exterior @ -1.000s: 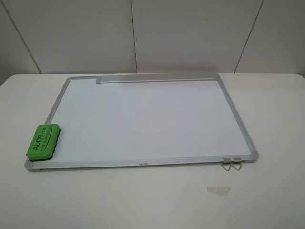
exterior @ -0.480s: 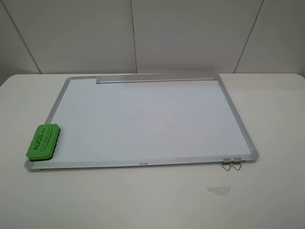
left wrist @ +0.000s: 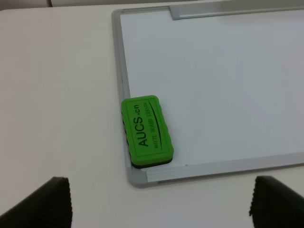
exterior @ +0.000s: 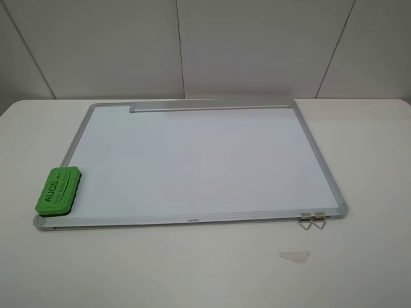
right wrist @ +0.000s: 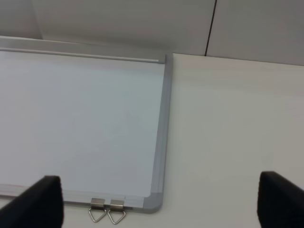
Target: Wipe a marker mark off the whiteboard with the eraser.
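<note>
While the whiteboard [exterior: 192,163] lies flat on the white table [exterior: 192,269], the eraser [exterior: 58,190] sits on the board's near-left corner, its long side running along the left frame and its outer edge overlapping that frame. Its green top faces up, with the dark "AUCS" lettering readable in the left wrist view [left wrist: 146,131]. The board's white surface looks clean in all three views; no marker mark can be made out on it. A grey tray strip [exterior: 210,106] runs along the far edge, and a pair of metal clips [exterior: 313,220] hangs off the near edge close to the right corner, also visible from the right wrist [right wrist: 107,209]. A small pale scrap [exterior: 294,256] lies on the table in front of the board, apart from it. The left gripper [left wrist: 161,204] hangs high above the table, well back from the eraser, its jaws spread wide and empty. The right gripper [right wrist: 159,204] hovers high up, back in front of the board, its jaws likewise spread wide with nothing between them. Neither arm shows in the high view.
</note>
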Robot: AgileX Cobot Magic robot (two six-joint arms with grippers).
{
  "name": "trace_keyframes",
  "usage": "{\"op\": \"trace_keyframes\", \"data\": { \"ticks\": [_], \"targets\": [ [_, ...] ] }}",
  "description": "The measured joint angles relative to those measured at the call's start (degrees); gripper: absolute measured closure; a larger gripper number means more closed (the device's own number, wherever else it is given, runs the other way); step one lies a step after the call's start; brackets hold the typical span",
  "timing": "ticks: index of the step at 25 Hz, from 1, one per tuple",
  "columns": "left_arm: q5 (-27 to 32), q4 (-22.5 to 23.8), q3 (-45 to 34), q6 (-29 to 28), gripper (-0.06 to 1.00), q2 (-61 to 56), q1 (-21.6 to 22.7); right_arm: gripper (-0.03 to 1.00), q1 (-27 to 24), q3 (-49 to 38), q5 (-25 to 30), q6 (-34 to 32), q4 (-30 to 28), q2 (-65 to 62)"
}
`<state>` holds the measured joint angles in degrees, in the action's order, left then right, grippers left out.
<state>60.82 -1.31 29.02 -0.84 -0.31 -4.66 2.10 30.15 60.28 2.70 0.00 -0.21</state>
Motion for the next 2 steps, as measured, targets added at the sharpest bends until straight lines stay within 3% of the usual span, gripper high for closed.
{"op": "trace_keyframes", "data": {
  "ticks": [2],
  "targets": [
    [0.0, 0.0, 0.0, 0.0, 0.18, 0.0, 0.0, 0.15, 0.0, 0.0, 0.0, 0.0, 0.0, 0.0]
  ]
}}
